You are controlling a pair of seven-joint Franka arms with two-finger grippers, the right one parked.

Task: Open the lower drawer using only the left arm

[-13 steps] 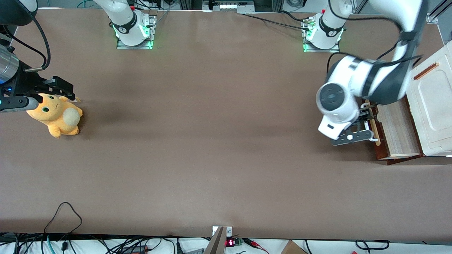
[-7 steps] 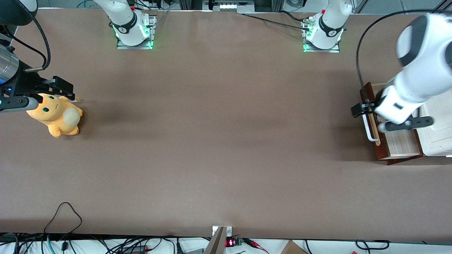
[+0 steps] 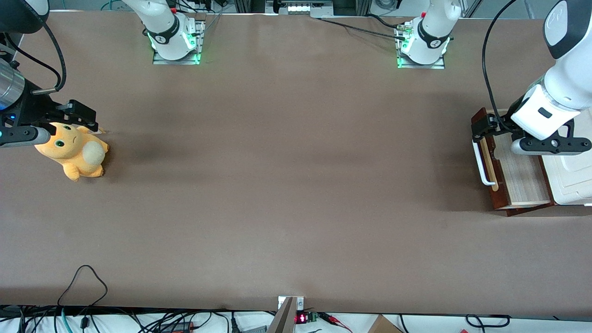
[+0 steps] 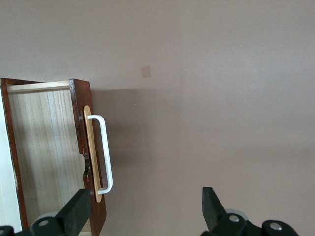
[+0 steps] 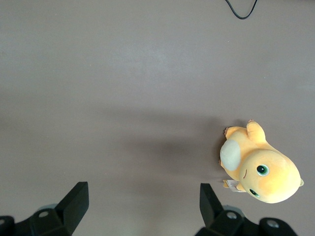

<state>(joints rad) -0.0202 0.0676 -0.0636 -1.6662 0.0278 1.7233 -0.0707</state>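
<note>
Lower drawer (image 3: 518, 173) pulled out from white cabinet (image 3: 573, 180) at working arm's end of table (image 3: 286, 185); light wood inside showing, white bar handle (image 4: 104, 152) on pale strip of red-brown front. My gripper (image 4: 145, 216) up above drawer's handle end, fingers (image 4: 74, 216) spread wide, holding nothing. No readable writing on drawer. Orange plush toy (image 3: 74, 152) well apart, toward parked arm's end.
</note>
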